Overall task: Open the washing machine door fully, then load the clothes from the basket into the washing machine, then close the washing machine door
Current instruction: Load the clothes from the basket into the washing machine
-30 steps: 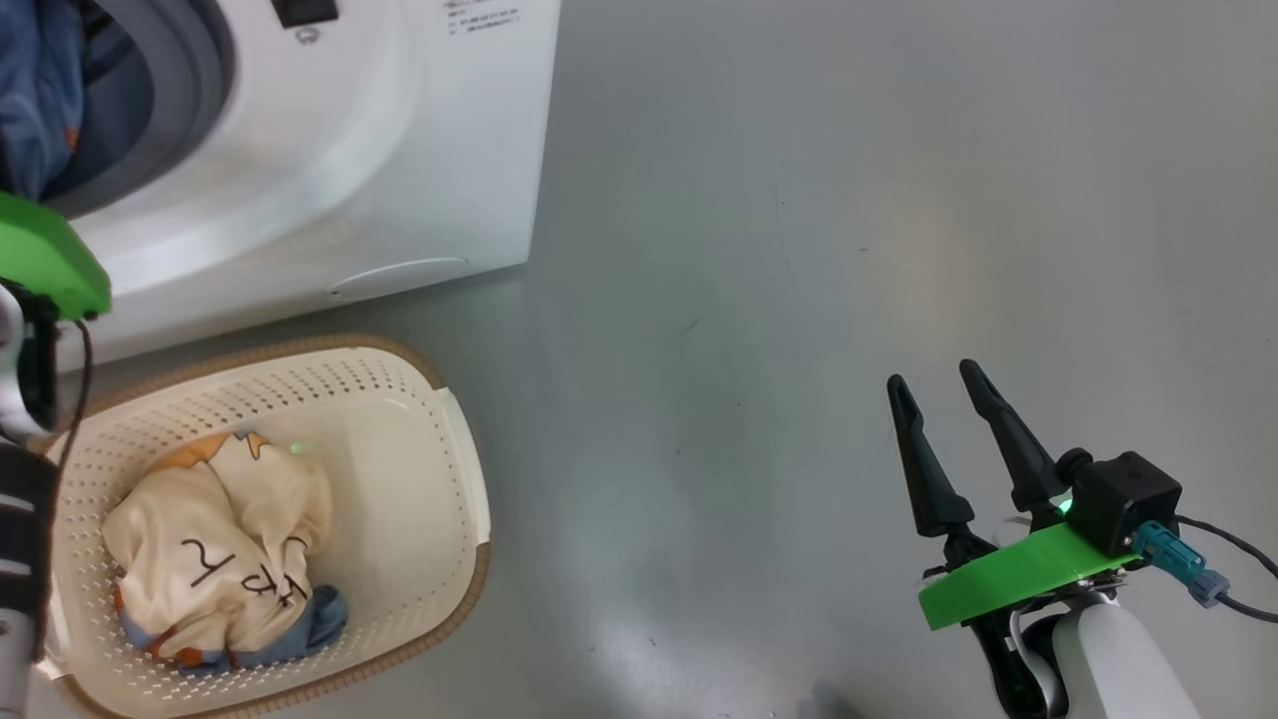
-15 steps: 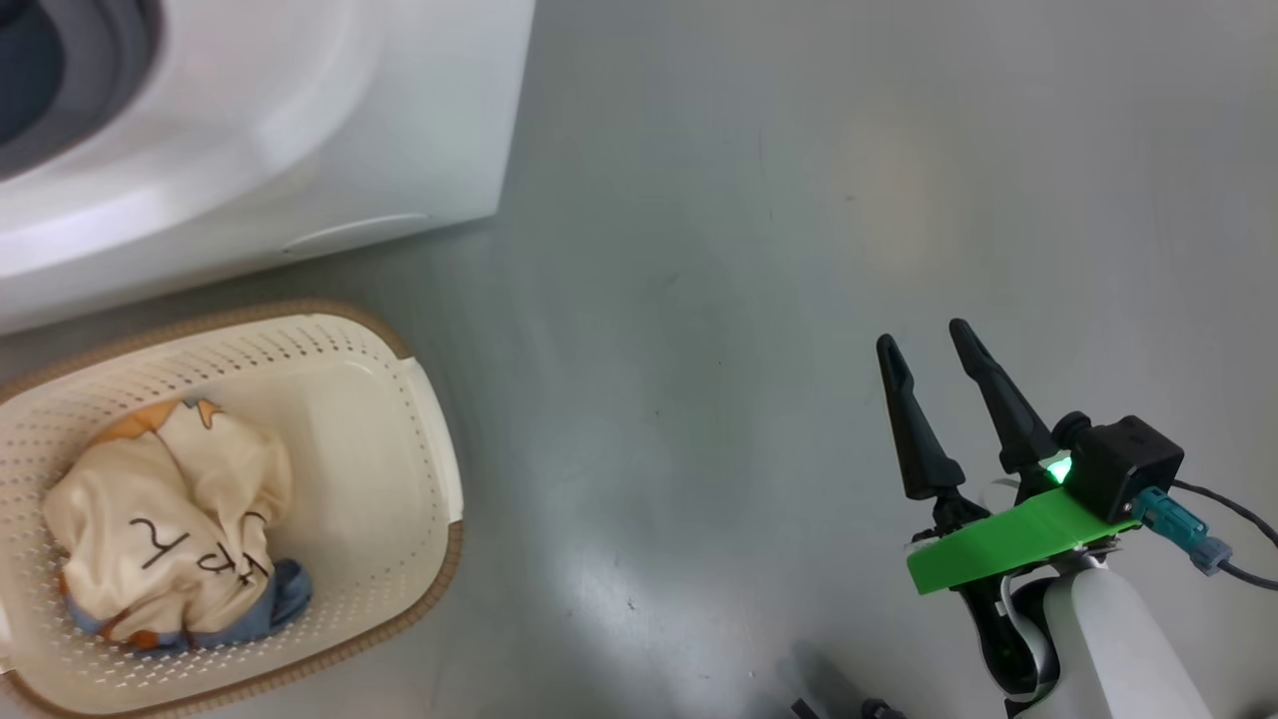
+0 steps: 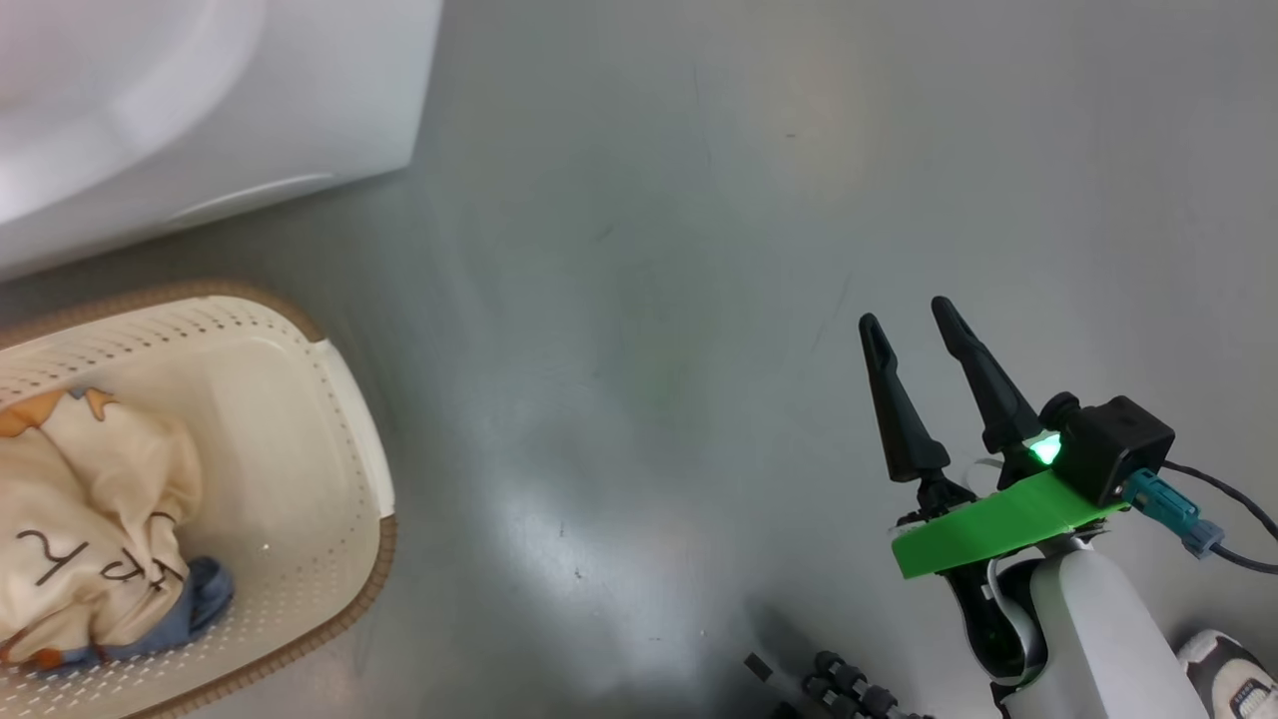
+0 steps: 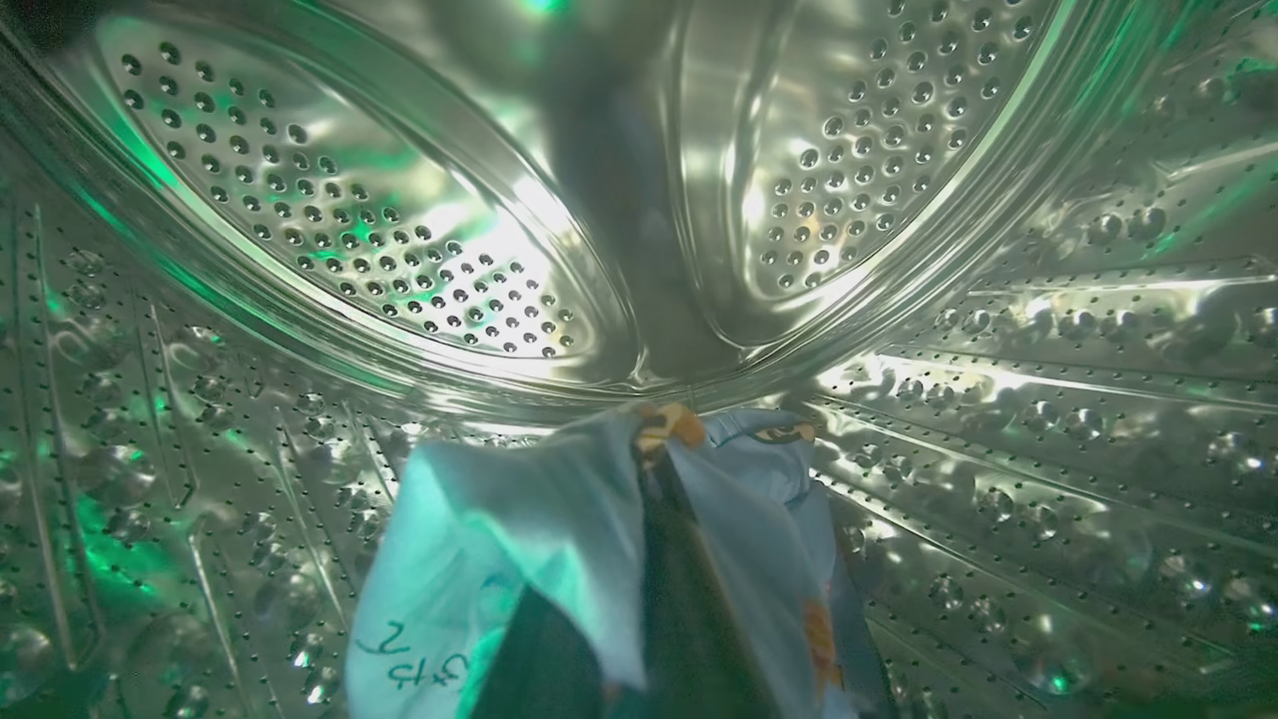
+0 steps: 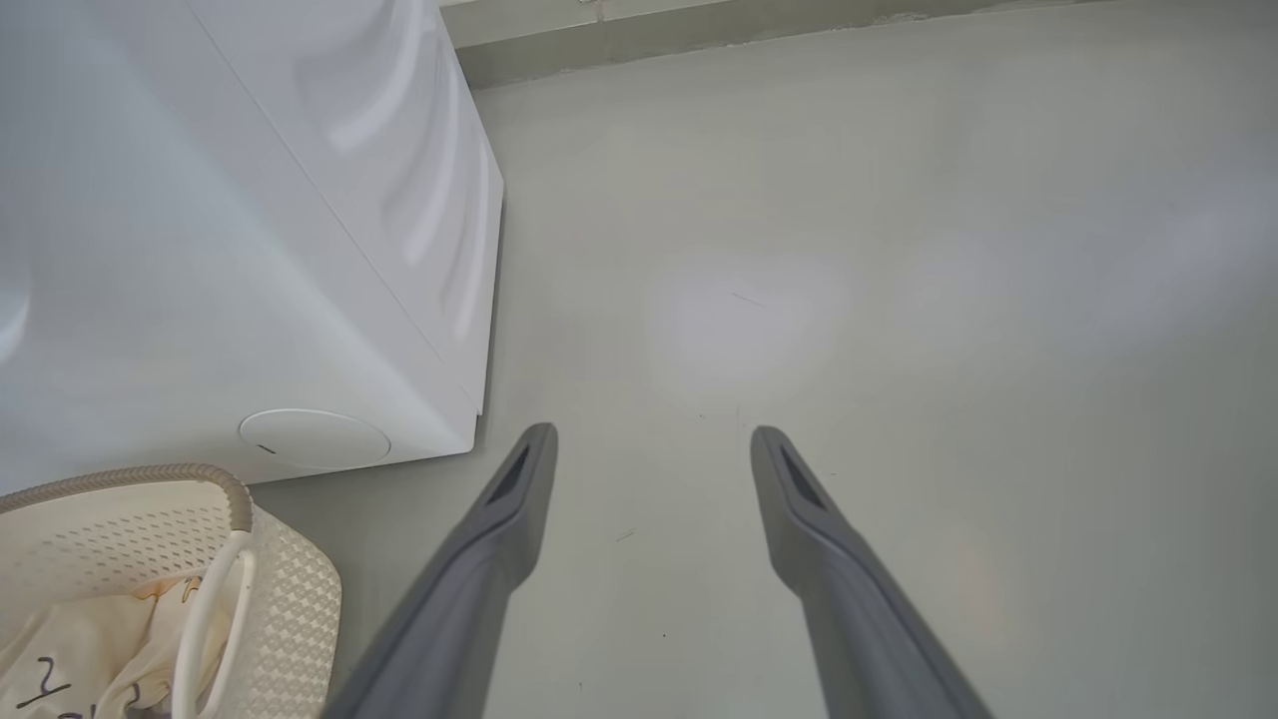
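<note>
In the left wrist view my left gripper (image 4: 654, 454) is deep inside the washing machine's steel perforated drum (image 4: 349, 250). It is shut on a pale garment with orange patches and dark print (image 4: 499, 539), which drapes over the dark fingers. The basket (image 3: 369, 559) stands on the floor before the white washing machine (image 3: 250, 100). It holds a cream printed garment (image 3: 90, 499) lying over a blue one (image 3: 195, 599). My right gripper (image 3: 905, 314) hangs open and empty over bare floor, far right of the basket. The washing machine door is out of view.
Grey floor spreads between the machine and my right arm. A shoe (image 3: 1233, 674) shows at the lower right corner, with dark parts of my base (image 3: 849, 689) beside it. In the right wrist view the basket (image 5: 290, 589) is at the lower left, under the machine's white side (image 5: 200, 250).
The head camera has swung right, so the machine and basket now lie further left in the picture. My right gripper stays open in the same pose.
</note>
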Robot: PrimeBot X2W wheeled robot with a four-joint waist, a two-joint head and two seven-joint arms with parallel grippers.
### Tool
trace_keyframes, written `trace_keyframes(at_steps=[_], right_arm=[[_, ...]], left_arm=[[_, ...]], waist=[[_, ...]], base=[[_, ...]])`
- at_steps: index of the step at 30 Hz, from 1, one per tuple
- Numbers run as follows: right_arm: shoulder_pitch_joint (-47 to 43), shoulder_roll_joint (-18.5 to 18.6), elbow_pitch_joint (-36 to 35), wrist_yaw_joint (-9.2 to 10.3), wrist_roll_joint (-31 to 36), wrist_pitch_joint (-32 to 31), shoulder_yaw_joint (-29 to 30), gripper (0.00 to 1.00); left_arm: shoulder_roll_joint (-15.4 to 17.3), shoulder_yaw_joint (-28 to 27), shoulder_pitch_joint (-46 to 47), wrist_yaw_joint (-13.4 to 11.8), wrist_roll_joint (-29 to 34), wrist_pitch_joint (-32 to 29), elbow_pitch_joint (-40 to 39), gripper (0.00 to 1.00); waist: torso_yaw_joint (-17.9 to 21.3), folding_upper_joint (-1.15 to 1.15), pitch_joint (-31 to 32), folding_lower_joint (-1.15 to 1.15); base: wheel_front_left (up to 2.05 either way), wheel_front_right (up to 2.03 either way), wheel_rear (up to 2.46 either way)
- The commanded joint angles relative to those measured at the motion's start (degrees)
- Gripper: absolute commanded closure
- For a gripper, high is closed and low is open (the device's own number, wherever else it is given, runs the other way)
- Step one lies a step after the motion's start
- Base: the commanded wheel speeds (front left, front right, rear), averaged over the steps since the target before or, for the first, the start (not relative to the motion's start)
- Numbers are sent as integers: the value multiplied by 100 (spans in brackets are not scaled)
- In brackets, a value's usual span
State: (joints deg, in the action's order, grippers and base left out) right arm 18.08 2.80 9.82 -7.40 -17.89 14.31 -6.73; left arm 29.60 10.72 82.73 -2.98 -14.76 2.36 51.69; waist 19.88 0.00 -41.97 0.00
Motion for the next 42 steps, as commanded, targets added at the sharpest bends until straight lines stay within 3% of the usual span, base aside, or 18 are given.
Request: trace_keyframes(at_steps=[1,10,11,12,31,42], right_arm=[[-22,11,-130,-9,-86,68,-131,0],[11,9,-109,-9,-217,69,-217,0],[12,9,-104,-9,-224,69,-216,0],[13,9,-99,-9,-230,69,-210,0],[-37,9,-114,-9,10,69,1,0],[-222,105,-107,-9,247,69,147,0]], left_arm=[[296,-23,169,5,67,38,-70,100],[311,52,630,-75,112,295,502,100],[307,65,652,-38,104,333,554,63],[308,87,673,-15,111,372,605,0],[-109,226,473,476,-152,1060,1487,0],[-441,230,-631,795,-395,1251,1373,0]], waist=[[99,0,-103,0],[186,0,-175,0],[186,0,-171,0],[183,0,-167,0],[-377,0,262,0],[-878,0,858,0]], base=[[0,0,0],[0,0,0],[0,0,0],[0,0,0],[0,0,0],[0,0,0]])
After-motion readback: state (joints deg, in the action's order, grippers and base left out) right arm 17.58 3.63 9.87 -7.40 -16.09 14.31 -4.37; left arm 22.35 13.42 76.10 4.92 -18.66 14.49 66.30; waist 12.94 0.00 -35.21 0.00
